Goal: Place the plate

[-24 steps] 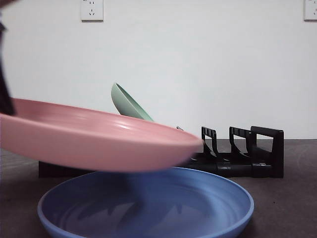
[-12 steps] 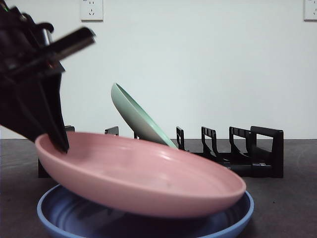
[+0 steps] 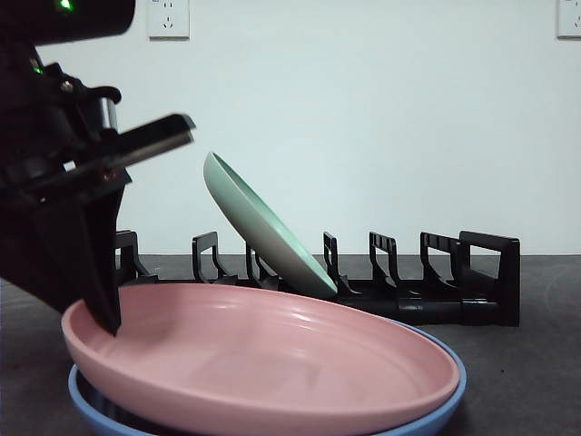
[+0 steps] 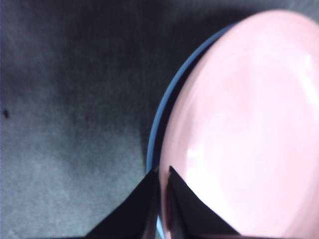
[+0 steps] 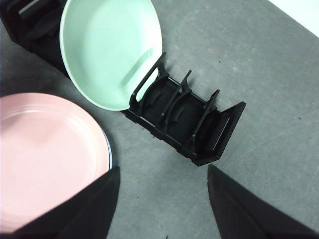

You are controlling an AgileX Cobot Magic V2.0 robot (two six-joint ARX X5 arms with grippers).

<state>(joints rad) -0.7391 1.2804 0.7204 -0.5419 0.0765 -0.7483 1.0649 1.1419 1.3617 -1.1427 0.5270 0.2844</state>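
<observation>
At nine o'clock in the front view the left gripper (image 3: pixel 107 313) came down large and dark, its jaws clenched on the left rim of the pink plate (image 3: pixel 272 359); the left wrist view showed the two jaw tips almost together with that rim pinched between them (image 4: pixel 160 196). The pink plate lay low at six o'clock, nested in the blue plate (image 3: pixel 427 418), of which only a thin edge showed beneath; whether the pink one sat fully down or hung a hair above on the gripper's side could not be told. It looked a stiff, smooth, glossy dish, probably light plastic, so it would likely keep its shape when held by one edge but could slip or swing in a narrow pinch; the rim, already held, seemed the only sensible place to take it. Toward twelve o'clock the green plate (image 3: pixel 263 232) leaned tilted in a slot of the black rack (image 3: pixel 454 291), whose free dividers ran on toward three o'clock. The rack's left end was hidden behind the arm, and its base partly behind the plates. The right gripper (image 5: pixel 162 199) waited high above the table (image 5: pixel 259 59), jaws spread wide and empty, seen only in its own wrist view. The left gripper's upper body was cut off by the picture's edge.
</observation>
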